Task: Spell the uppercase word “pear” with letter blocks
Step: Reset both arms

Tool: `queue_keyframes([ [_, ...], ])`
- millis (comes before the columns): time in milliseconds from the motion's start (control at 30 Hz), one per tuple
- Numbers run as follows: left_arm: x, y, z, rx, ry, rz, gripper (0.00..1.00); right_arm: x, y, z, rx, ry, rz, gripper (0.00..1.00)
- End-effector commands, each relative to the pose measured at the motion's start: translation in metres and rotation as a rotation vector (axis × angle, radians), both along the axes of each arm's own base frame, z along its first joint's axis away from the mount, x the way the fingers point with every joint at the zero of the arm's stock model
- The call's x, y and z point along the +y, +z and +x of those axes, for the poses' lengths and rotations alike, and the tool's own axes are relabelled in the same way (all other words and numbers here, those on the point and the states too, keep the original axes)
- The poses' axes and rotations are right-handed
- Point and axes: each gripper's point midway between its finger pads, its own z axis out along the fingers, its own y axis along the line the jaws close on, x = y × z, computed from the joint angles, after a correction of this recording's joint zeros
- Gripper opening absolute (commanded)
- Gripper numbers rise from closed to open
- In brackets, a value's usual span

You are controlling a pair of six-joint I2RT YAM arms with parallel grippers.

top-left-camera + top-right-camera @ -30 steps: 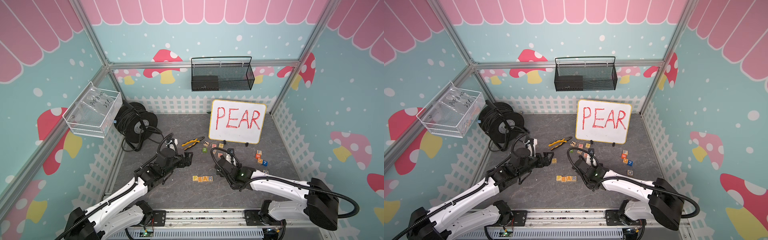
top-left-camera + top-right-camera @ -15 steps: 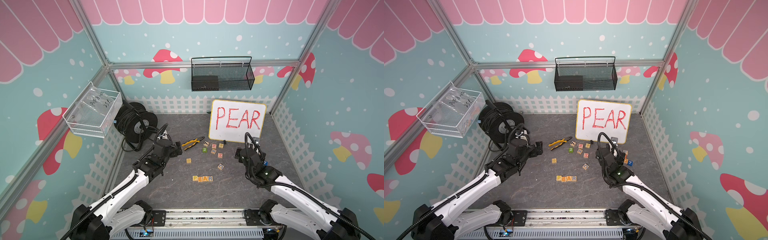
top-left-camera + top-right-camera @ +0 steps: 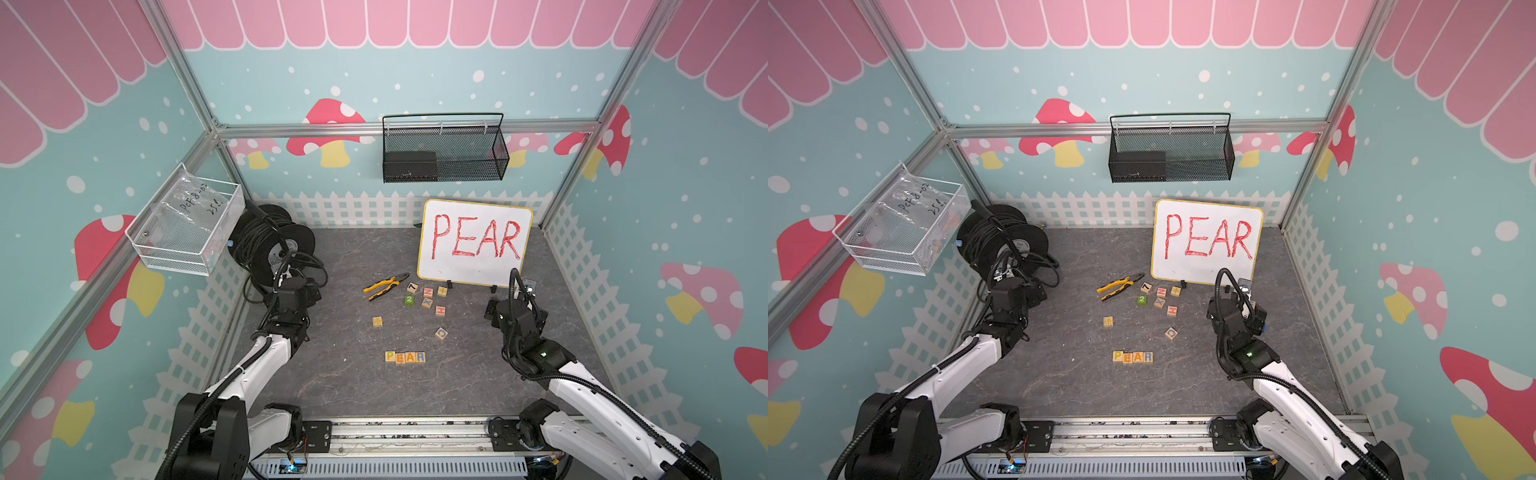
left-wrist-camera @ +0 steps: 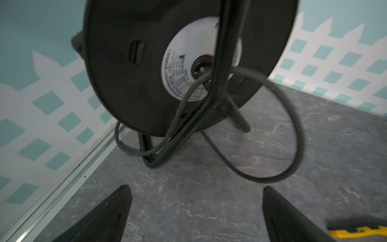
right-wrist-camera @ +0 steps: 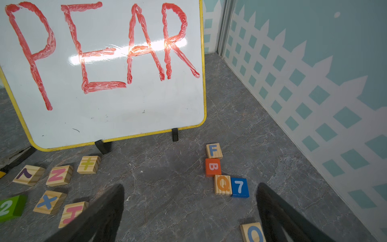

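Four wooden letter blocks point(image 3: 405, 357) point(image 3: 1133, 356) lie touching in a straight row on the grey floor, reading P, E, A, R from left to right in both top views. Nothing holds them. My left gripper point(image 3: 297, 291) point(image 4: 195, 187) hangs open and empty over bare floor at the far left, facing the cable reel. Far to the right of the row, my right gripper point(image 3: 515, 309) point(image 5: 190, 186) is open and empty too, near the whiteboard's lower right corner. Neither wrist view shows the row.
A whiteboard point(image 3: 473, 243) with red PEAR stands at the back. Pliers point(image 3: 384, 286) and several loose blocks point(image 3: 427, 302) lie before it. Blocks F point(image 5: 214, 150), B, Q, a blue 7 point(image 5: 240, 187) and O sit by my right gripper. The black cable reel point(image 4: 167, 62) trails loose cable.
Both arms have drawn back from the middle: the left toward the reel, the right toward the whiteboard's right corner. The PEAR row has stayed put.
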Motion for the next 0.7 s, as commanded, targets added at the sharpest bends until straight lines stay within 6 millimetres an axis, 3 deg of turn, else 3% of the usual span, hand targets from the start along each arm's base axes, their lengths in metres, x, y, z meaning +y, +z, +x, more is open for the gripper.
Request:
queue_keyframes([
  [0, 0.0, 0.0, 0.011, -0.114, -0.033, 0.003, 0.99, -0.003, -0.004, 0.0, 0.003, -0.004, -0.007, 0.99],
  [67, 0.0, -0.011, 0.012, -0.12, -0.04, 0.021, 1.0, -0.005, -0.006, 0.0, 0.008, -0.016, -0.014, 0.99],
  [267, 0.001, -0.002, 0.025, -0.182, -0.069, 0.102, 1.0, -0.016, -0.015, 0.004, 0.02, -0.076, -0.043, 0.99],
  [333, 0.002, -0.008, 0.03, -0.189, -0.069, 0.086, 0.99, -0.024, -0.02, 0.006, 0.013, -0.107, -0.048, 0.99],
  [467, -0.011, -0.025, 0.039, -0.19, -0.152, 0.09, 0.99, -0.038, -0.026, 0.015, -0.027, -0.13, -0.041, 0.99],
  [667, -0.021, -0.028, 0.042, -0.183, -0.216, 0.085, 0.99, -0.061, -0.027, 0.026, -0.129, -0.176, -0.099, 0.99],
])
